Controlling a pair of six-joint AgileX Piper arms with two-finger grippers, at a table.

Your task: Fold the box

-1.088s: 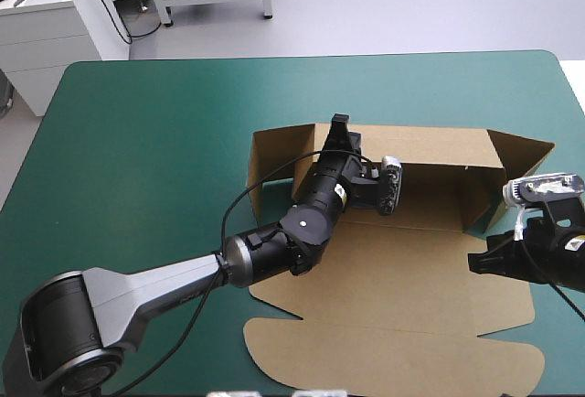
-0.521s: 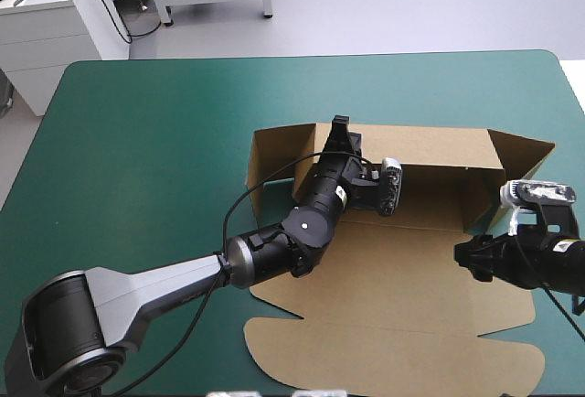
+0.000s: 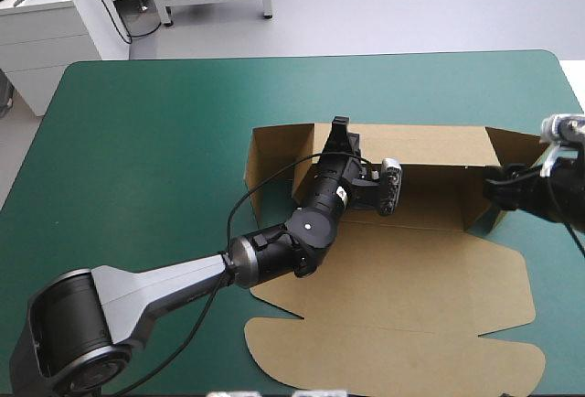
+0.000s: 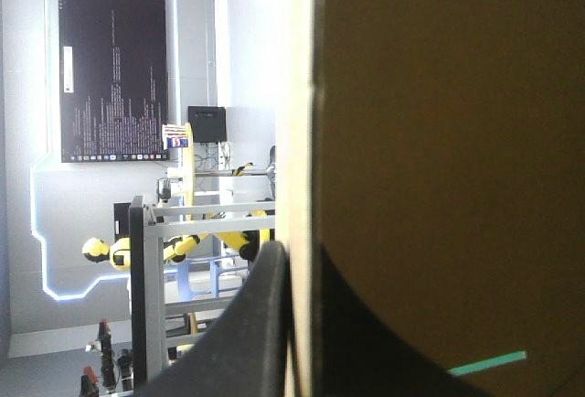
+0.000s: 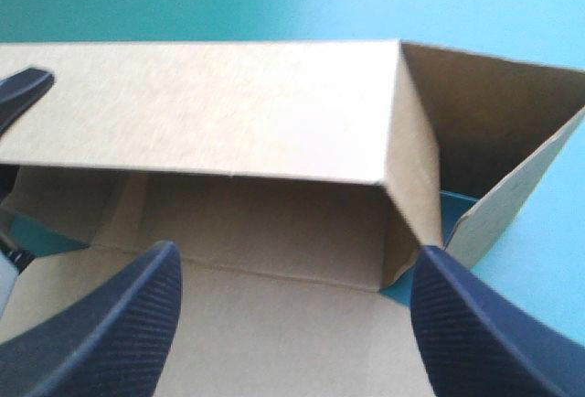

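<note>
Brown rear wall of the box [image 3: 393, 269] sat pinched in my left pincer [image 3: 339, 130], while my right pincer [image 5: 297, 269] gaped by its corner.

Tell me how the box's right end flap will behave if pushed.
The box is thin creased board, so the flap probably hinges rather than resists. It looks light and might slide, though the left gripper pinching the back wall should steady it.
</note>
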